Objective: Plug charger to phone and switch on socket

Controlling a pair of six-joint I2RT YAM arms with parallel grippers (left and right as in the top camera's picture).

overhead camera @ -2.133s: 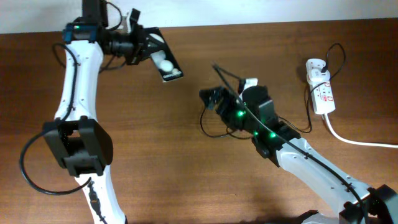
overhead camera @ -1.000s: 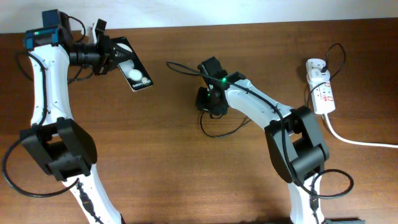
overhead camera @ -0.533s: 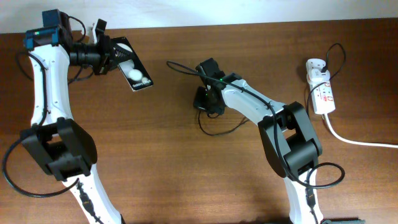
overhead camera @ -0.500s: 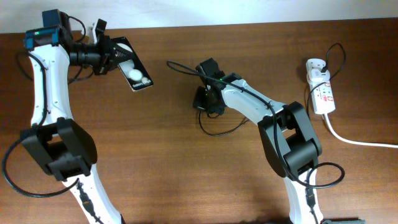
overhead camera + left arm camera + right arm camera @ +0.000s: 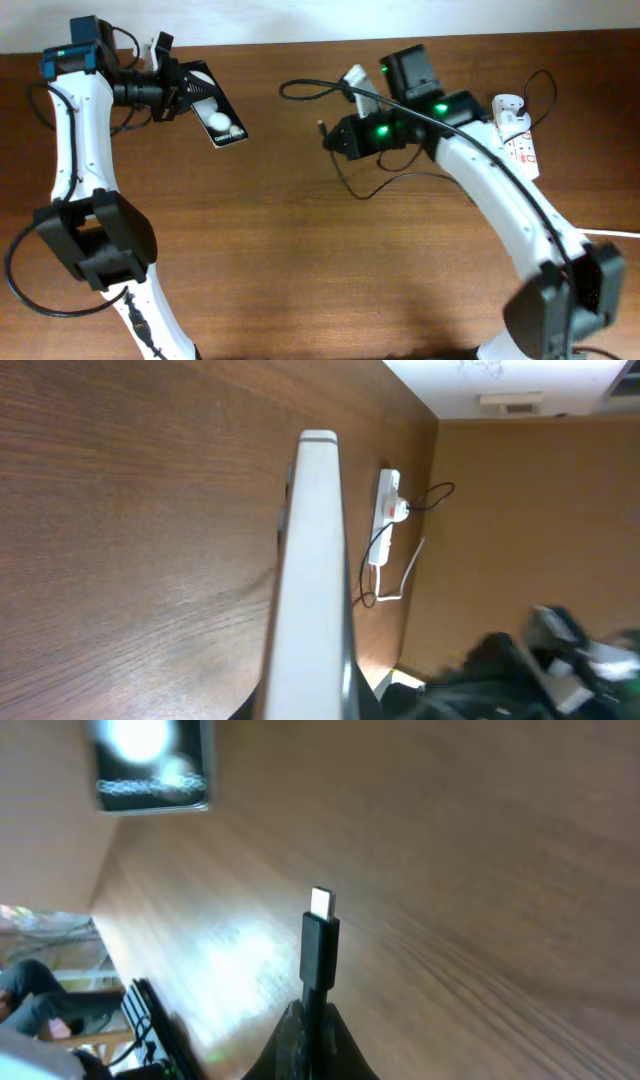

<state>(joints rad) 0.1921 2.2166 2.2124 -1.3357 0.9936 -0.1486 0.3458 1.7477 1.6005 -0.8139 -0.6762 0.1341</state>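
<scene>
Closest to the right wrist camera, the right gripper [image 5: 305, 1036] is clamped on the thin black charger cable [image 5: 319, 958] just behind its small black connector. The silvery metal tip points away from the fingers, above the brown wooden table [image 5: 480, 850]. Beyond the tip and well apart from it, the small black rectangular phone [image 5: 150, 758] shows its glossy screen, with a round white glare spot and a line of white text.

From overhead, the left gripper [image 5: 185, 88] is closed on one end of that phone, holding it out near the table's far left with the screen facing up. The left wrist camera sees only the phone's pale edge. The connector faces the table's back edge, to the right of the phone, with a stretch of table between them. Behind the right gripper the cable lies in loose loops on the wood.

Farthest off, by the table's right edge, lies the white elongated power strip [image 5: 518, 148] with red markings. A white adapter [image 5: 508, 104] is plugged in at its far end, and a thick white cord [image 5: 570, 226] leaves its near end.
</scene>
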